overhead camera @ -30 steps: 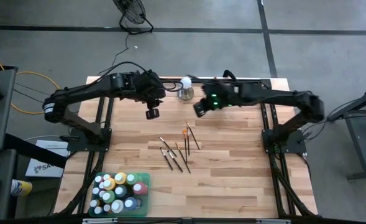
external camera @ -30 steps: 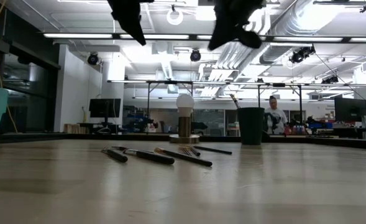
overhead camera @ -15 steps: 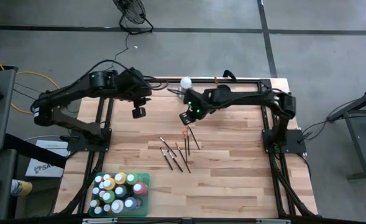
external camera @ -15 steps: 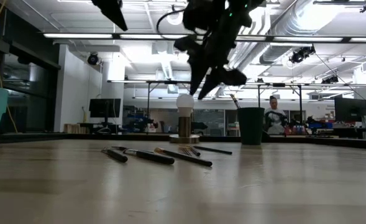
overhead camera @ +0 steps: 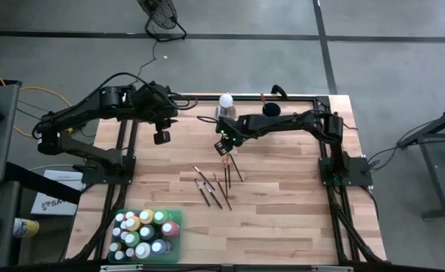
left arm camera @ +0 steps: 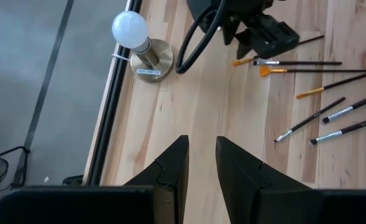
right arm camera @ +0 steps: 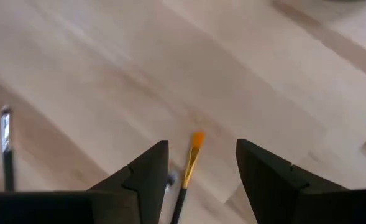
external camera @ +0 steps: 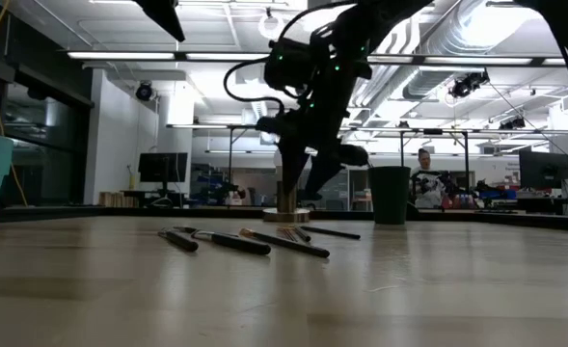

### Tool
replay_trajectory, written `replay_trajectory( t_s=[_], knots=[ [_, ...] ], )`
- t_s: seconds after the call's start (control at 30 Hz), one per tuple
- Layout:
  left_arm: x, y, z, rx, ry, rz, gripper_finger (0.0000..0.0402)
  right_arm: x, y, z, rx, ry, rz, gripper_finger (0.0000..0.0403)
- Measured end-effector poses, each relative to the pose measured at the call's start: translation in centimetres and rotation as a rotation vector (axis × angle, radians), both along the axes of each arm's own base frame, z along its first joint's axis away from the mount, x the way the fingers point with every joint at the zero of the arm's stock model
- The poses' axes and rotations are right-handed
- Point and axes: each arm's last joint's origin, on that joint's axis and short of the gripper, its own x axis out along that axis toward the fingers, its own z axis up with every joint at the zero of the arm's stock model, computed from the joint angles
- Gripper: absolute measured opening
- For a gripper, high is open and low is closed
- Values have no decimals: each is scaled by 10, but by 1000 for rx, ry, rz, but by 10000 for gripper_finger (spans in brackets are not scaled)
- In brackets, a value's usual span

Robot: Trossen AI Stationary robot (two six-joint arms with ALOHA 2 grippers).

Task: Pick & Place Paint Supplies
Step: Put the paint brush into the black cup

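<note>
Right end effector (right arm camera: 201, 180) above wooden table (right arm camera: 108, 74)

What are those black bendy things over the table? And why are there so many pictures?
Those are two robot arms, each ending in a two-finger claw. One camera looks down from above, one sits low at table height, and one rides on each arm's wrist.

On the wooden table lie thin paintbrushes, a green tray of little paint bottles, and a white ball on a metal base.

The right claw has reached down over the brushes. Its own camera shows its fingers spread apart with an orange-tipped brush between them, but not pinched yet. The left claw waits above the table, holding nothing, its fingers a little apart.

Far behind, a person stands in the room.
</note>
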Motion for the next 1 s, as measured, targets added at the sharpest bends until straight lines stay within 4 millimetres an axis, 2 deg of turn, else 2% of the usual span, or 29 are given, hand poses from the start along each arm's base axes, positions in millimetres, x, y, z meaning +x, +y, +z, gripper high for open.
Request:
replay_trajectory(
  t_s=[0.2, 0.5, 0.77, 1.0],
  knots=[
    [-1, 0, -1, -4, 13, 0, 77, 2, -4, -4, -54, -1, -26, 182],
    [-3, -1, -3, -12, 41, 0, 77, 9, -5, -30, -41, 34, -33, 181],
    [-8, -3, 1, -23, 14, 0, 77, 10, 0, -30, -65, 38, -46, 181],
    [-24, -10, 10, -64, -132, -54, 77, 12, 10, -30, -102, 43, -33, 181]
  ],
)
